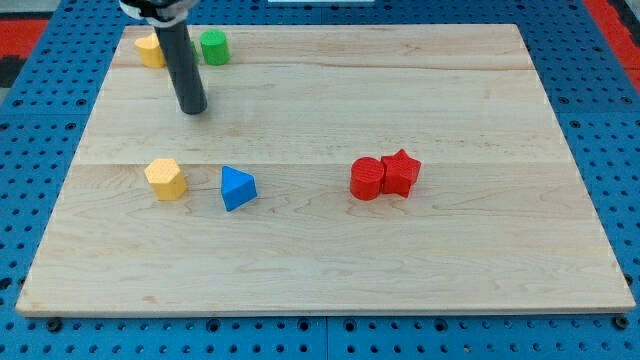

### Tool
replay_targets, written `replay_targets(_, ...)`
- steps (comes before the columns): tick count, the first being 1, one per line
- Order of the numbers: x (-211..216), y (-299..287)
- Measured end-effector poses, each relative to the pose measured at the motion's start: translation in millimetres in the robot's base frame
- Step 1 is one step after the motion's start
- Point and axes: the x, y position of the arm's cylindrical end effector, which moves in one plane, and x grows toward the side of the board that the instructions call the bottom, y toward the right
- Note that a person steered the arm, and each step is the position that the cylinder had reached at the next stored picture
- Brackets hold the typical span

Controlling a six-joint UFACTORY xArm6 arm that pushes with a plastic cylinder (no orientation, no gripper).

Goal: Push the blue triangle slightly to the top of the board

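Rod end position: my tip [193, 109] rests on the wooden surface [400, 90] in the upper-left part of the view. No jaws are fitted to this arm, so no released or clenched condition applies; the arm ends in a straight dark rod only.

Task object: the blue triangle [237, 187] lies left of centre, in the middle band of the surface. It is well below my tip and slightly toward the view's right of it, with bare wood between the 2.

Adjacent objects:
- A yellow hexagonal block [165, 179] sits near the blue triangle on its left, apart from it.
- A second yellow block [149, 49] sits at the upper-left corner, partly hidden behind the rod; its shape cannot be made out.
- A green cylinder [213, 47] stands just right of the rod, near the top edge.
- A red cylinder [367, 178] and a red star [401, 172] sit right of centre, touching each other, well apart from the blue triangle.

Surround: a blue perforated base [40, 110] frames the surface.
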Motion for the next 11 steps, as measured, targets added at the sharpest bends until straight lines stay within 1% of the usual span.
replay_targets(1, -27.3, -5.8)
replay_targets(2, -38.3, 18.0)
replay_targets(3, -19.4, 117.3)
replay_targets(4, 42.0, 145.0)
replay_targets(5, 100.1, 145.0)
replay_targets(6, 147.7, 144.1)
replay_targets(7, 148.1, 76.9)
replay_targets(8, 146.0, 41.4)
replay_targets(9, 123.8, 11.2)
replay_targets(11, 60.2, 8.3)
